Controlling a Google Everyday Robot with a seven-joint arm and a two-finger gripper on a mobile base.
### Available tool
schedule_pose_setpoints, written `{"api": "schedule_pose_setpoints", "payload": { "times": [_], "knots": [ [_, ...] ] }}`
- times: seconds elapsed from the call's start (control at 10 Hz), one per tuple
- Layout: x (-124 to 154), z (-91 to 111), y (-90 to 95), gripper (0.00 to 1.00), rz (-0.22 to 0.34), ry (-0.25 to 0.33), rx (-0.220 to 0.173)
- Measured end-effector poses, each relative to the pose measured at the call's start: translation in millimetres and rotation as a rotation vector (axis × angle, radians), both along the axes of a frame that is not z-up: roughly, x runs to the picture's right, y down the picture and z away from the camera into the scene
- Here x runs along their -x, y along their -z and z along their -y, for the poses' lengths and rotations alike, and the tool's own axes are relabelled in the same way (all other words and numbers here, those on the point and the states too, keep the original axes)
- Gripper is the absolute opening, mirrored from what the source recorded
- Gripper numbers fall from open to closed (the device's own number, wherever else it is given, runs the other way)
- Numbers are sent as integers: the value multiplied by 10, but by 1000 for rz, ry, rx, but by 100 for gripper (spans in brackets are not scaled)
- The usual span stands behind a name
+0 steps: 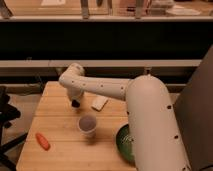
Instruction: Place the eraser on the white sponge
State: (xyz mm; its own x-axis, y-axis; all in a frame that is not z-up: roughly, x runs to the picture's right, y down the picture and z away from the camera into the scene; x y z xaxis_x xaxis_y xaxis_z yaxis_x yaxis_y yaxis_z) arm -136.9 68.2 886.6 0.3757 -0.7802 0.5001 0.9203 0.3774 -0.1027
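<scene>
My gripper [75, 103] hangs low over the back left part of the wooden table [55, 120], pointing down. It is just left of the white sponge [99, 103], a flat off-white pad lying near the table's back middle. A small dark shape shows at the gripper's tip; I cannot tell whether it is the eraser or part of the gripper. No separate eraser shows on the table. The arm reaches in from the lower right and hides the table's right side.
A cup [87, 124] stands in front of the gripper and the sponge. An orange carrot-like piece [43, 141] lies at the front left. A green bowl [124, 143] sits at the front, partly behind the arm. A black chair [6, 112] stands left of the table.
</scene>
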Motion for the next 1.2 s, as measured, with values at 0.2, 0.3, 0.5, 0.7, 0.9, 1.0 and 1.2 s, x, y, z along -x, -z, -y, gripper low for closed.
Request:
{"api": "schedule_pose_setpoints", "payload": {
  "times": [0.2, 0.3, 0.5, 0.7, 0.9, 1.0, 1.2],
  "knots": [
    [-254, 29, -6, 1, -1, -25, -1],
    [-288, 38, -4, 1, 2, -34, 0],
    [-272, 38, 3, 1, 8, -45, 2],
    [-448, 44, -9, 1, 0, -69, 3],
    [-713, 57, -24, 1, 1, -87, 7],
    [-824, 66, -28, 1, -1, -98, 7],
    [-857, 83, -34, 1, 4, -116, 5]
  ]
}}
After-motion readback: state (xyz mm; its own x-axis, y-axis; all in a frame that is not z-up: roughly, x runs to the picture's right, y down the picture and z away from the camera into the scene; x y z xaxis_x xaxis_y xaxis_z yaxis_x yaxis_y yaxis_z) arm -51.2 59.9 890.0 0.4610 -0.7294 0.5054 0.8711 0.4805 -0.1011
